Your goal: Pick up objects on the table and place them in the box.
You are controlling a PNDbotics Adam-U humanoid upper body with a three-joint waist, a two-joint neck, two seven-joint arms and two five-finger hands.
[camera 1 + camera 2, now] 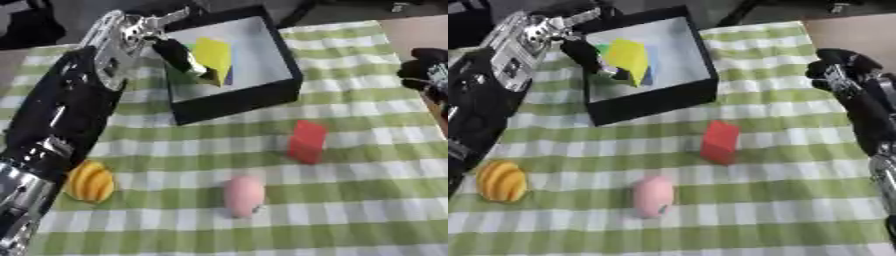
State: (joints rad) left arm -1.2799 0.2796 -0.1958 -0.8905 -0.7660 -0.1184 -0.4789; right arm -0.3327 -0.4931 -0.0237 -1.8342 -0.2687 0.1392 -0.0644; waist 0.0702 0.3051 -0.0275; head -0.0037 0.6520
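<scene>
The pink egg (244,196) and orange toy (89,182) are lying near the bench's (367,210) front edge, the red block (307,142) mid-bench. Farther back, the left hand (171,49) is pinching a yellow piece (213,58) over the black box (262,95), straight above its floor. The right hand (842,70) is waiting curled and empty by the right edge, closest to the red block.

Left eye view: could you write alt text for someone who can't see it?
The robot's left hand holds a yellow block over a black box. A red block, a pink egg-shaped object and an orange ridged object lie on the green checked tablecloth.
</scene>
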